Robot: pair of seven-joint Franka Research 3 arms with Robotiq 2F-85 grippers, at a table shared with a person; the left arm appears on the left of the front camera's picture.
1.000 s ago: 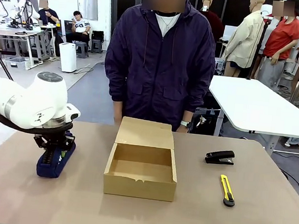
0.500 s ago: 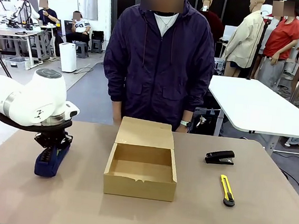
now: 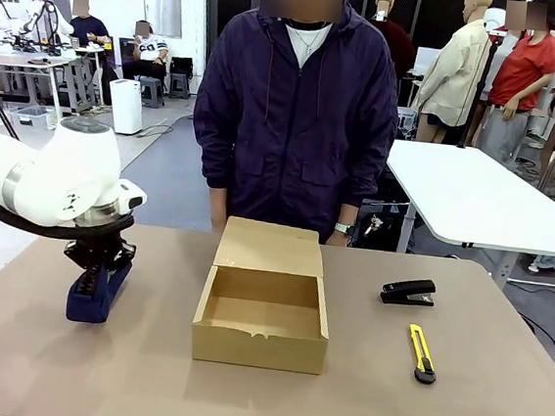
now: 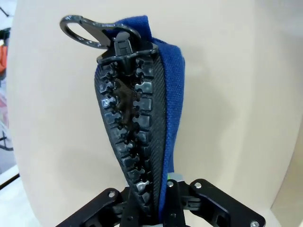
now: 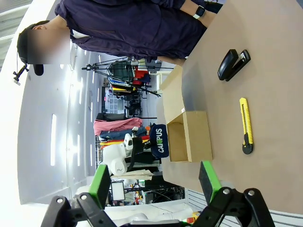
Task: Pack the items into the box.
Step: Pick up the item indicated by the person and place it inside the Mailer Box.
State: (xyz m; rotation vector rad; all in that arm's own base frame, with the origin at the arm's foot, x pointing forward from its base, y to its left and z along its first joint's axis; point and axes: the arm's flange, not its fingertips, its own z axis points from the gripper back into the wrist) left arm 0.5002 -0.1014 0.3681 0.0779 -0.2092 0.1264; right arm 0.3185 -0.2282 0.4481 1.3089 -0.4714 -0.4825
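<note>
Nearest the robot's side, the right gripper (image 5: pixel 154 182) hangs with its two green pads (image 5: pixel 100 181) spread wide and nothing between them. Beyond it lies the brown table (image 3: pixel 143 382).

On the table's right part, a slim yellow-and-black utility knife (image 3: pixel 422 352) lies flat, its length running roughly from near to far. It is well apart from the brown cardboard box (image 3: pixel 259 349). That rectangular box sits at the middle of the table with its hinged flap lid thrown back toward the far side, a small tab notch in its front wall and a bare floor inside.

To the box's left, the left gripper (image 3: pixel 103 258) points down and is clamped on the upper end of a navy blue zippered fabric pouch (image 3: pixel 90 295) – the pouch slants down from it, clear of the box. Whether its lower end touches the table cannot be told. From the left wrist, the chunky black zipper (image 4: pixel 125 123) runs away from the fingers to a metal ring pull. The right wrist view shows white print on the pouch's side.

Farther back on the right, a small black stapler (image 3: pixel 408 291) rests on the table – behind the knife. At the far edge stands a person in a dark purple zip jacket (image 3: pixel 296 121), just behind the box lid.
</note>
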